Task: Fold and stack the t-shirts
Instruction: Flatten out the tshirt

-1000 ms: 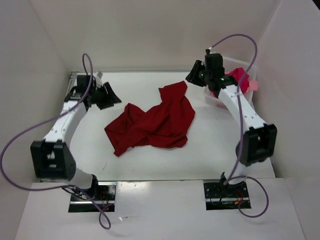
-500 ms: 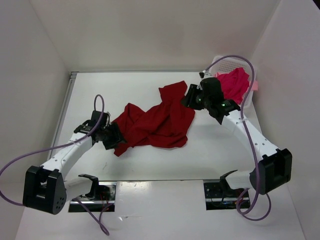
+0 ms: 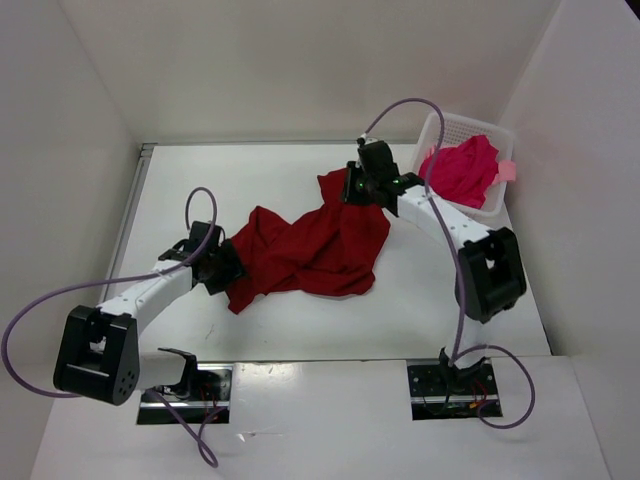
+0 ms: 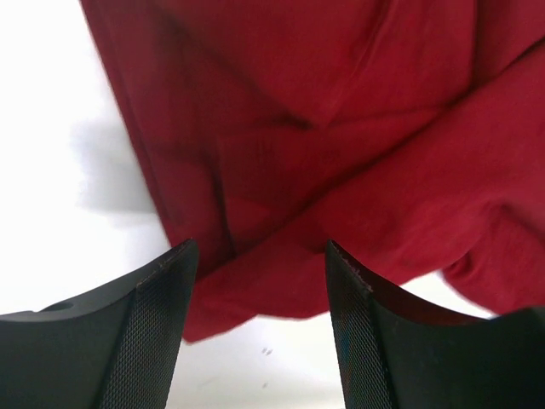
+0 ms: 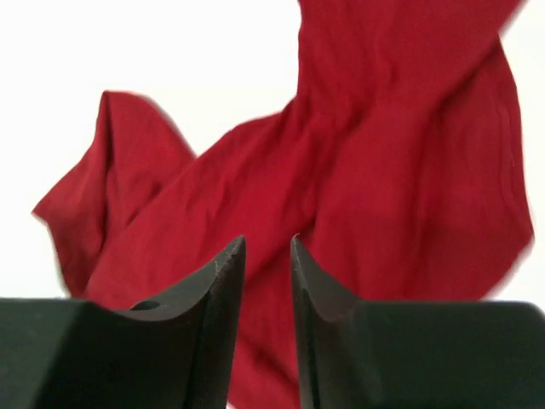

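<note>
Toward the dark red shirt (image 3: 310, 250), left arm (image 3: 150, 290) and right arm (image 3: 440, 215) stretch, the left one low.

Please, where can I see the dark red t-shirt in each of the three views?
Top external: the dark red t-shirt lies crumpled in the middle.
Left wrist: it fills the upper part.
Right wrist: it spreads across the centre and right.
Shared landmark: the white table under it.

Dark red t-shirt (image 3: 320, 245) — matt creased cloth; basket (image 3: 462, 124) — perforated plastic.
</note>
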